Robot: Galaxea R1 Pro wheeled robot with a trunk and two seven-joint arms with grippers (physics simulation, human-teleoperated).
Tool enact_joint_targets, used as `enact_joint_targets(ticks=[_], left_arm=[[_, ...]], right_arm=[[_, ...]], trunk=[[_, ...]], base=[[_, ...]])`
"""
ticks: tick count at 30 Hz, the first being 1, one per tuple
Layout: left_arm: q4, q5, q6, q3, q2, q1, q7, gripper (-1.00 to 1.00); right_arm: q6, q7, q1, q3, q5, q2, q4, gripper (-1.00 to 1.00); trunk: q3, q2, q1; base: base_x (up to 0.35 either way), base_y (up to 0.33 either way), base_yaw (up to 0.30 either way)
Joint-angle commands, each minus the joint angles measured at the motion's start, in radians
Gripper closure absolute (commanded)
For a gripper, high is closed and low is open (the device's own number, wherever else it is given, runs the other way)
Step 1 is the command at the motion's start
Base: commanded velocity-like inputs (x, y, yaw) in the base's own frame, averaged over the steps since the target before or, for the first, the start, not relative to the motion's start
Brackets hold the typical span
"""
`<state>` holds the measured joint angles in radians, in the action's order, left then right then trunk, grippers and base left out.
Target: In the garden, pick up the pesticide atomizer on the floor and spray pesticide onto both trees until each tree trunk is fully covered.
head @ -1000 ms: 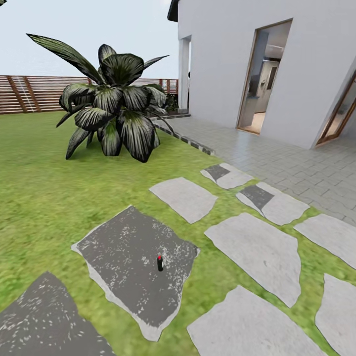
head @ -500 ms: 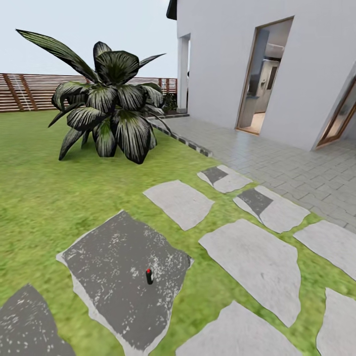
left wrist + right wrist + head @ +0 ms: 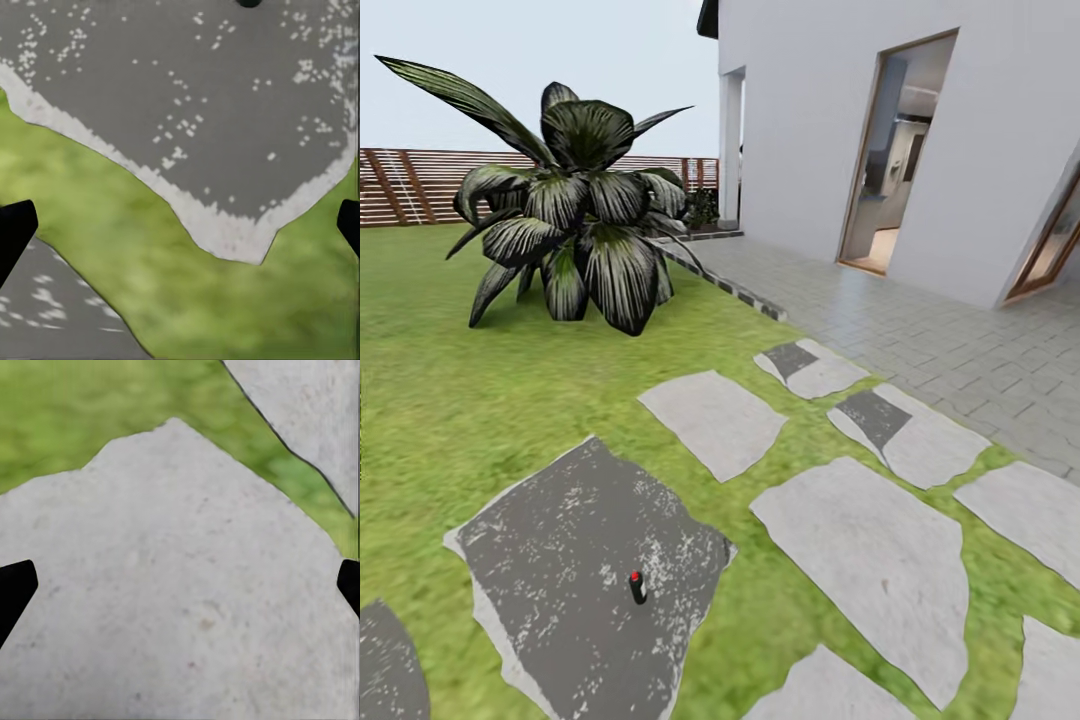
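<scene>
Standing upright on a dark speckled stepping stone [image 3: 585, 580] in the lower left of the head view is the pesticide atomizer [image 3: 637, 588], a small dark bottle with a red top, with grass [image 3: 450, 400] around the stone. Pale stepping stones [image 3: 860, 550] lie to its right, a broad-leaved plant [image 3: 575, 225] sits upper left before the slatted fence [image 3: 410, 185], and the white house [image 3: 920, 130] fills the upper right. Both wrist views look down at stone and grass; the left gripper [image 3: 180, 225] and right gripper [image 3: 180, 585] each show fingertips at opposite frame edges, spread wide and holding nothing
</scene>
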<state>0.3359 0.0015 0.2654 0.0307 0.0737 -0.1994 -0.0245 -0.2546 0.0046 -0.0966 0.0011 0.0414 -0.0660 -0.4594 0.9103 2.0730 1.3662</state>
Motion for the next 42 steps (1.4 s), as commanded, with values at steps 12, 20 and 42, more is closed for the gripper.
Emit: enact_joint_targets(ticks=[12, 20, 42], left_arm=[[0.000, 0.000, 0.000, 0.000, 0.000, 0.000, 0.000, -1.00], [0.000, 0.000, -0.001, 0.000, 0.000, 0.000, 0.000, -1.00], [0.013, -0.010, -0.004, -0.004, 0.001, -0.008, 0.003, -1.00]], right_arm=[[0.000, 0.000, 0.000, -0.001, 0.000, 0.000, -0.001, -1.00], [0.000, 0.000, 0.000, -0.001, 0.000, 0.000, 0.000, -1.00], [0.000, -0.001, 0.000, 0.000, 0.002, 0.003, -0.010, -1.00]], trunk=[[0.005, 0.000, 0.000], [0.008, 0.000, 0.000], [0.010, 0.000, 0.000]], base=[[0.234, -0.196, 0.247], [0.190, -0.223, 0.262], [0.112, -0.184, 0.049]])
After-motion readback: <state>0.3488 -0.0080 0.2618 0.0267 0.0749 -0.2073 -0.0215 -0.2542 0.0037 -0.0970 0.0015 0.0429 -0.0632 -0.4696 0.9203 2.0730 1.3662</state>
